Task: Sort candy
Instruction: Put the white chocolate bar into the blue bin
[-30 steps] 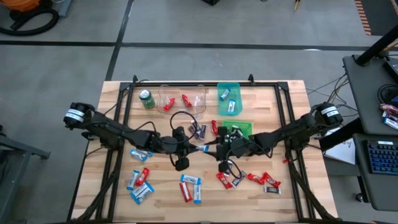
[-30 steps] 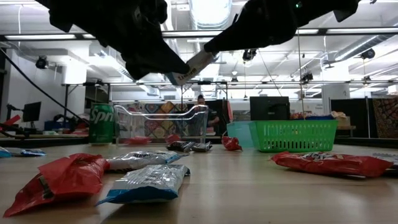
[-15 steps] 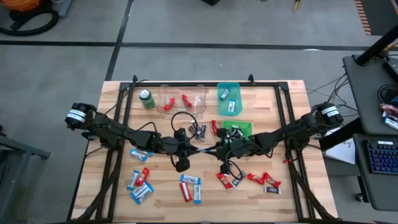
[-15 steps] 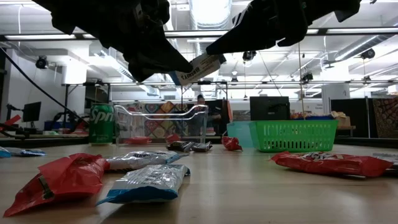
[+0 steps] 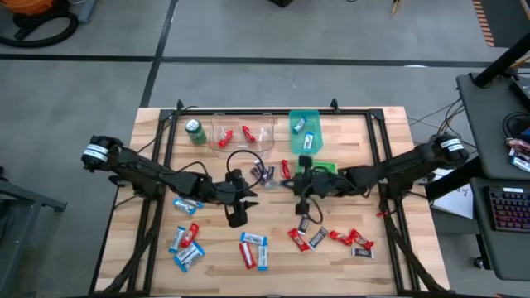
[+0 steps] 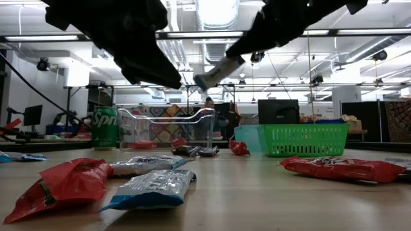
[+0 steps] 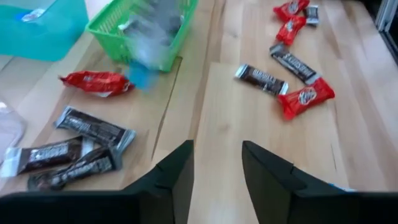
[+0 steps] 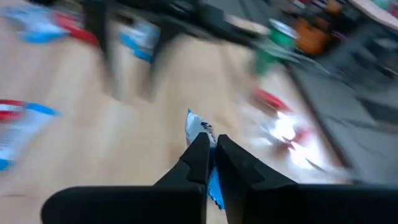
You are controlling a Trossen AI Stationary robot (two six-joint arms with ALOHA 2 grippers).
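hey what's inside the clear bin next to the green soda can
In the high view, the clear bin holds two red candies, one on each side. In the low view, the can stands beside the bin, whose glare hides the rest of its floor.

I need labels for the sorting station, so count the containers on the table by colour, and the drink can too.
Clear bin: 1
Teal bin: 1
Green basket: 1
Green can: 1
Total: 4
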